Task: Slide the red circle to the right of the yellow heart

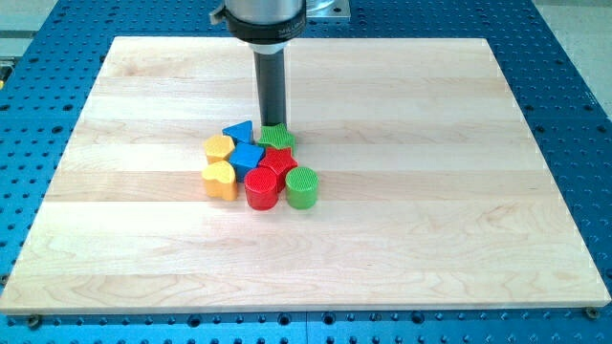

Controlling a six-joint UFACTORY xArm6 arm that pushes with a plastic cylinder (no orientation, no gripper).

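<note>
The red circle (261, 188) sits at the front of the bunch of blocks, in the middle of the frame on the wooden tabletop (430, 210). It looks small, hard and light, so it should slide easily. The yellow heart (220, 180) is just left of it, and a green circle (302, 187) is close to its right side. Behind are a red star (278, 161), blue blocks (248, 155) and another yellow block (218, 147). I have no hand to grab with. My tip (273, 124) is at the back, maybe touching a green block (278, 137). Push the red circle low on its side.
</note>
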